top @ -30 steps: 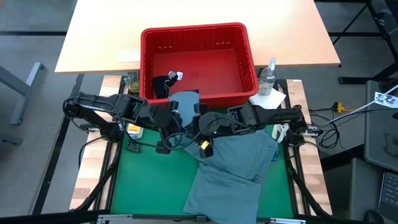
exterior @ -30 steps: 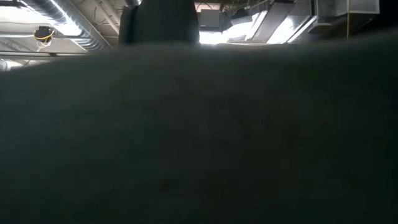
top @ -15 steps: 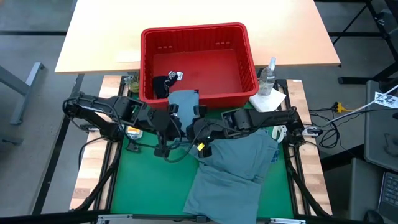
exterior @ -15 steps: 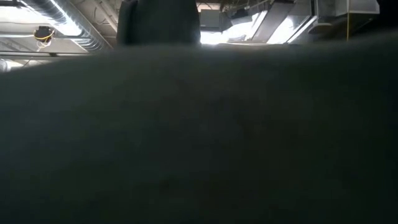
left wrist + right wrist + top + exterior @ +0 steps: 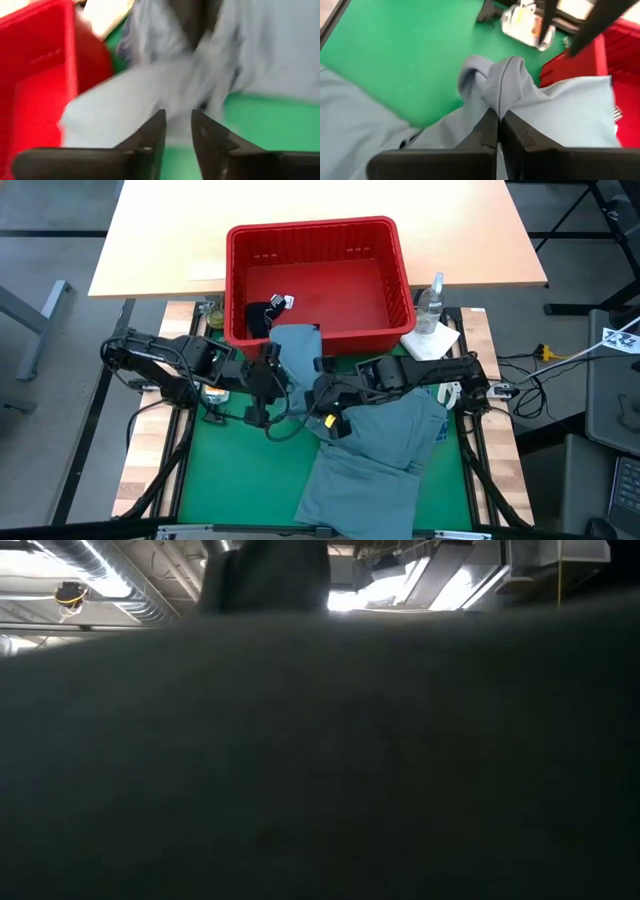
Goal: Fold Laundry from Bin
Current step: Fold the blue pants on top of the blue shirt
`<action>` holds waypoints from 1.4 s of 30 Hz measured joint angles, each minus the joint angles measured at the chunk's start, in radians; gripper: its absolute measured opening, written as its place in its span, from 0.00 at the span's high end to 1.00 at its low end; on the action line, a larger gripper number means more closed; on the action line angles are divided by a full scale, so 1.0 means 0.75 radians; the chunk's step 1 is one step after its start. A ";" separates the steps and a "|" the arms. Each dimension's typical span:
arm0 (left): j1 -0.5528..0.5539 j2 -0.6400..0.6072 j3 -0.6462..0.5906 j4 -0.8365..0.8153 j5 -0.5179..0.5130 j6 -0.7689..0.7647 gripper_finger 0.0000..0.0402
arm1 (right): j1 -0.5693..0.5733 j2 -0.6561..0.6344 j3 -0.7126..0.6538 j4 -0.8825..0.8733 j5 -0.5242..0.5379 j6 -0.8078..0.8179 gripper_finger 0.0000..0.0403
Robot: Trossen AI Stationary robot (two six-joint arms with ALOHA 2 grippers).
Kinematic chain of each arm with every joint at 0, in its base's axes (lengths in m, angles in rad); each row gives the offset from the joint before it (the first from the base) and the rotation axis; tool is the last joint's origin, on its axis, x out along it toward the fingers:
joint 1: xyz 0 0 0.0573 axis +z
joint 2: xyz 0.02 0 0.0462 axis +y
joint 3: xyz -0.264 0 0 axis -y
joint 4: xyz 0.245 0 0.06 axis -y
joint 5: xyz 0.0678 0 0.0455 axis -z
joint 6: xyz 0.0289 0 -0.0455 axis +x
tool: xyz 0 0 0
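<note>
red bin (image 5: 395, 270), grey-blue garment (image 5: 385, 445), green mat (image 5: 240, 470)

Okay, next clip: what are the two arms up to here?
Both arms are working on the grey-blue garment, which lies across the green mat with one end draped over the near rim of the red bin. The right tool is shut on a fold of the garment near the bin. The left tool sits just beside that spot, its fingers slightly apart with nothing between them. A dark garment is in the bin.
</note>
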 joint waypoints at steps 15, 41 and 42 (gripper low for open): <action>0.173 0.002 -0.198 -0.273 -0.195 0.224 0.59 | 0.073 -0.004 0.000 -0.136 -0.003 0.027 0.98; 0.423 0.000 -0.480 0.087 -0.469 0.505 0.77 | 0.072 -0.006 0.001 -0.139 -0.003 0.013 0.98; 0.419 0.000 -0.480 0.087 -0.489 0.504 0.83 | 0.072 -0.006 0.001 -0.139 -0.003 0.013 0.98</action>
